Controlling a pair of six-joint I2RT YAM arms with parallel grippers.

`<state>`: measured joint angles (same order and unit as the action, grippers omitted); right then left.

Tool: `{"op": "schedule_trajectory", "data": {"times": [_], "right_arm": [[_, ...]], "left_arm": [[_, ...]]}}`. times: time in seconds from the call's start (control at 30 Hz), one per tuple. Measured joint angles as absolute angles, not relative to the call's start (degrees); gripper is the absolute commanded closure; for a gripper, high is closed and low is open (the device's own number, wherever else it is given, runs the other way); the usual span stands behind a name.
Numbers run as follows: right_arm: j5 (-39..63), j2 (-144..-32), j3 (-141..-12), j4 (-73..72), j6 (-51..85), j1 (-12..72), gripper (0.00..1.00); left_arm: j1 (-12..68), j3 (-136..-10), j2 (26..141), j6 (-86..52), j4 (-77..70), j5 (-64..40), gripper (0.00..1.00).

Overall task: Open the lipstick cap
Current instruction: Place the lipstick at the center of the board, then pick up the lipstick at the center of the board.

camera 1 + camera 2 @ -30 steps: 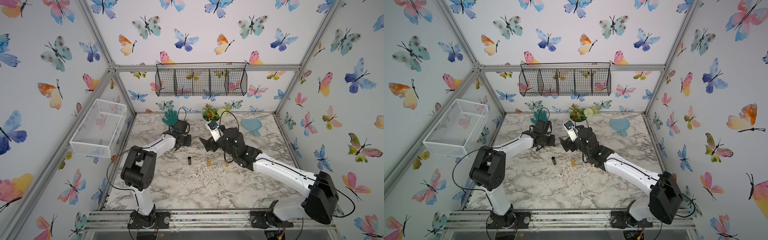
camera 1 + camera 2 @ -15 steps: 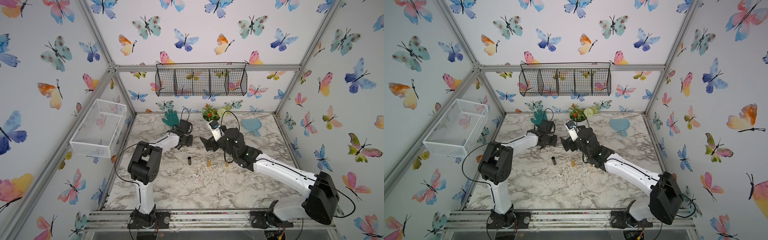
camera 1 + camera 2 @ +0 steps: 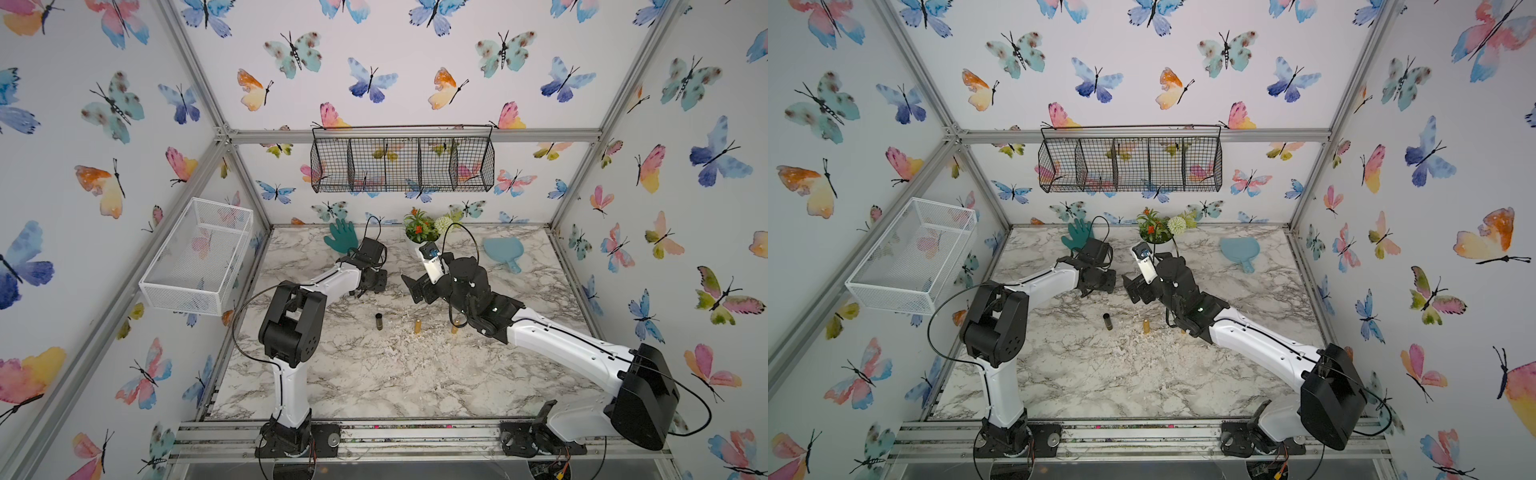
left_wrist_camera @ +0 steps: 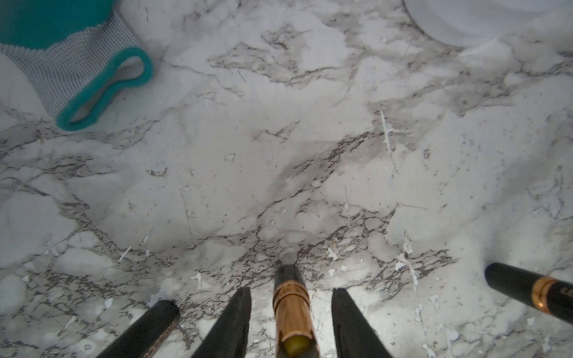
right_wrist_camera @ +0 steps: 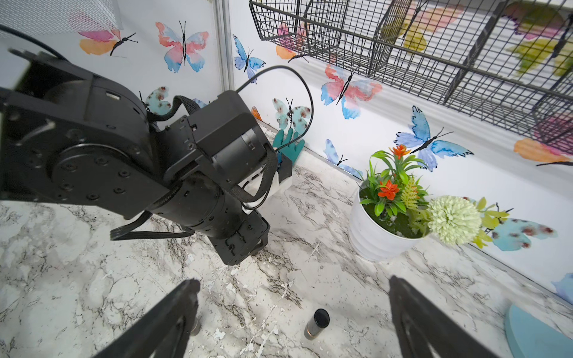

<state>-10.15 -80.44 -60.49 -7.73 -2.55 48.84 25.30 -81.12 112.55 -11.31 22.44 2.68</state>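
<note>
Ringed gold cylindrical lipstick tube (image 4: 291,310), veined marble tabletop (image 4: 279,139)

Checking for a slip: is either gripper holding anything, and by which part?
Nothing is held. The left gripper has its jaws either side of the lipstick, with gaps on both sides. The right gripper is open and empty.

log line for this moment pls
lipstick: upright, uncapped | cap: off, upright beside it | left gripper: open, empty | right gripper: open, empty
</note>
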Motion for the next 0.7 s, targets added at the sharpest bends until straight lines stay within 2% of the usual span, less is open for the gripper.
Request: {"op": "schedule_trajectory", "data": {"times": [0.27,0.7], "right_arm": [[-11.3,-76.9,-59.8,-6.1,-2.6,48.8,0.02],[-18.3,-66.8,-59.7,-0.9,-3.1,48.8,0.03]], "left_arm": [[27.0,-89.0,110.2,-11.0,32.3,2.3,0.45],[36.4,-102.8,112.7,-10.4,40.8,-2.9,0.42]]}}
